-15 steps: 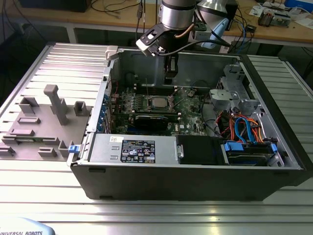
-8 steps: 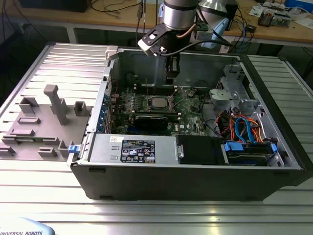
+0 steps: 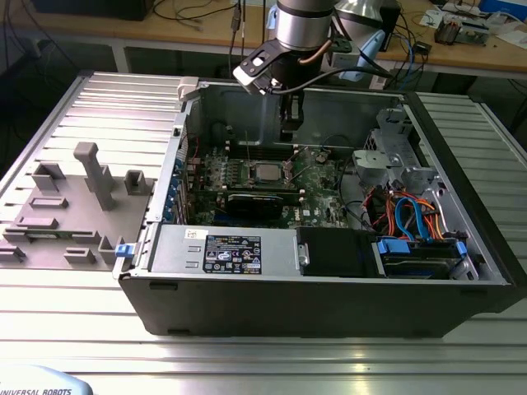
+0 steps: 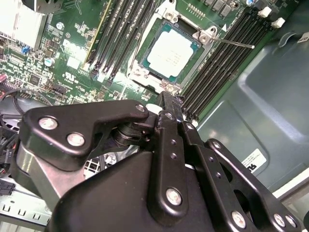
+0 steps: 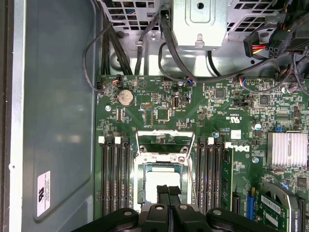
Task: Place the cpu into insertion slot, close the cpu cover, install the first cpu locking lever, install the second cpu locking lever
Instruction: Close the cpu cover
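Exterior view:
- Black-and-white label (image 3: 232, 253) on the grey power supply housing (image 3: 272, 251), lower centre of frame. The fine print is too small to read.
- Maker's lettering on the pale object (image 3: 41, 385) in the lower-left corner. It's only a brand name.

First wrist view: white sticker (image 5: 43, 193) on the grey case wall (image 5: 58, 96), print illegible.

Second wrist view: white sticker on case wall (image 4: 252, 159), also illegible.

Motherboard (image 5: 159, 106) silkscreen can't be made out in either wrist view.
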Tool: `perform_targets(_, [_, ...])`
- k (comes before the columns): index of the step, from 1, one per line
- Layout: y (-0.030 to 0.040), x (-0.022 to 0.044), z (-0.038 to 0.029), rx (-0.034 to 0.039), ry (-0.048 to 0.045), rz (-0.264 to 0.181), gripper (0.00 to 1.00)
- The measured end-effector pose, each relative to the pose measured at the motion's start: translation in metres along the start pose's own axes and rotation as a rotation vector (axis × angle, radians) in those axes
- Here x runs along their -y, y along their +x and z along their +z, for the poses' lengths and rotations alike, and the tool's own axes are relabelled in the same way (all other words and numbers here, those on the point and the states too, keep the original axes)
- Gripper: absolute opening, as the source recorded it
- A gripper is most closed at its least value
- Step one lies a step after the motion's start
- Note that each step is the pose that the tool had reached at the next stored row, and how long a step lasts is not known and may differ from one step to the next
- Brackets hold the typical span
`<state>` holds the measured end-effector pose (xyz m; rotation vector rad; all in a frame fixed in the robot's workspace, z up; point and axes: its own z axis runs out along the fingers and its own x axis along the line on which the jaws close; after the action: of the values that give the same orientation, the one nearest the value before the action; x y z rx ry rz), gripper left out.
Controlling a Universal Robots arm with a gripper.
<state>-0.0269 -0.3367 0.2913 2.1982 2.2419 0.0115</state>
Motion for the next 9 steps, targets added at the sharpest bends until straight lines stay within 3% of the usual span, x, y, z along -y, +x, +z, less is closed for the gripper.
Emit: perform_targets(9, [0.0000, -0.0024, 0.0000, 0.0000, 0.0000, 0.000, 0.11])
